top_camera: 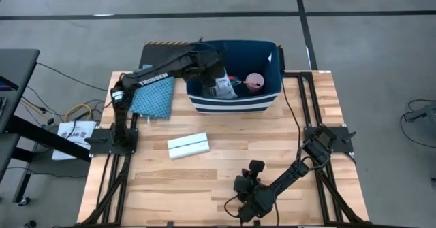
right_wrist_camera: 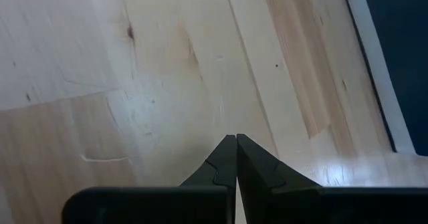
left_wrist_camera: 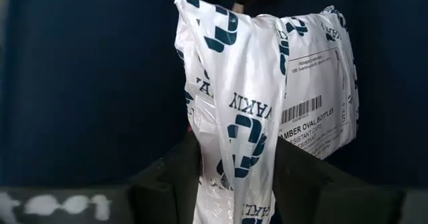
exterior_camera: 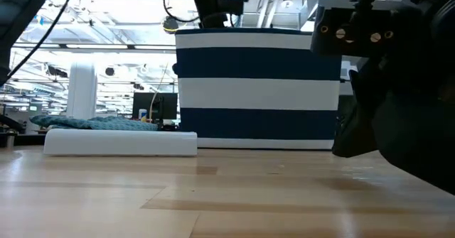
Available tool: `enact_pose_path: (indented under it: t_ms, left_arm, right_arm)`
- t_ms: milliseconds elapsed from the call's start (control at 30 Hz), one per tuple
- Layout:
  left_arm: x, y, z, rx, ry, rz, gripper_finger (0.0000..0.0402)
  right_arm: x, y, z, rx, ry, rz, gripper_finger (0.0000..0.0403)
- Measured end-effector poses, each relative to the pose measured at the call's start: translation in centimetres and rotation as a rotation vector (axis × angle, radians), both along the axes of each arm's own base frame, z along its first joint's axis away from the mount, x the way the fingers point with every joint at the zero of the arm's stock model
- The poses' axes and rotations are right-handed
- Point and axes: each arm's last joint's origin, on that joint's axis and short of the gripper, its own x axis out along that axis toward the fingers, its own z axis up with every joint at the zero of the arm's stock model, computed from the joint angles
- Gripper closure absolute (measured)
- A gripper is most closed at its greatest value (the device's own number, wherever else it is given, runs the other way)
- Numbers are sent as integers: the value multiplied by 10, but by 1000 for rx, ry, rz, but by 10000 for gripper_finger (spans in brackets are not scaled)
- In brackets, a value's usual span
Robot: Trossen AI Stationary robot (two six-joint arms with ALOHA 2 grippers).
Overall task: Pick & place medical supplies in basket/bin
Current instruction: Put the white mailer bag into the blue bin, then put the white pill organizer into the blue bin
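My left gripper (top_camera: 216, 78) reaches down into the dark navy bin (top_camera: 235, 102) at the table's far side and is shut on a white packet (left_wrist_camera: 267, 103) with dark teal print and a barcode label. A pink round roll (top_camera: 254, 82) lies inside the bin next to the packet (top_camera: 225, 88). The white compartment tray (top_camera: 189, 145) lies flat on the table in front of the bin, and also shows in the low view (exterior_camera: 121, 142). My right gripper (right_wrist_camera: 235, 144) is shut and empty, low over the table's near edge (top_camera: 245, 187). My left gripper pinches the white packet between its two fingers (left_wrist_camera: 167, 184) at one crumpled end (left_wrist_camera: 234, 177), coming from above and pointing down into the bin. The rest of the packet reaches ahead of the fingers against the bin's dark inside. Whether it rests on the bin's floor cannot be told.
A teal patterned folded cloth (top_camera: 153, 96) lies left of the bin under my left arm. The bin's striped wall (exterior_camera: 256, 89) stands tall beyond the tray. Bare wood (top_camera: 225, 167) stretches between the tray and my right arm (top_camera: 293, 173).
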Motion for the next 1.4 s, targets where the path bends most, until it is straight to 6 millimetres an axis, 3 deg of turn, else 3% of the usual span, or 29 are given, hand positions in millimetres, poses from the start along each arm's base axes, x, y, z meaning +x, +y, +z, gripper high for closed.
enact_pose_path:
  t_ms: [300,667,767,833,900,1000,1133,1300,1400]
  left_arm:
    - [11,-4,-11,12,43,-74,224]
    - [15,-15,-9,133,94,-66,132]
    - [10,-24,0,227,188,-54,122]
    - [5,-35,21,315,185,-17,120]
    - [-8,-50,57,367,77,24,119]
    - [-42,-84,113,353,-220,55,119]
    - [-106,-118,156,151,-535,11,119]
    - [-173,-143,179,-161,-713,-76,119]
    - [-195,-156,167,-288,-662,-106,119]
  right_arm:
    - [-3,5,-1,3,-7,10,403]
    - [-5,7,-2,8,-7,14,403]
    - [-6,9,-2,10,-8,18,403]
    - [-7,10,-3,13,-14,18,403]
    - [-9,12,-3,19,-27,8,403]
    - [-11,14,-3,35,-58,-21,403]
    - [-11,15,-4,69,-110,-81,403]
    - [-3,16,-4,132,-160,-96,403]
    - [15,19,0,200,-210,-61,403]
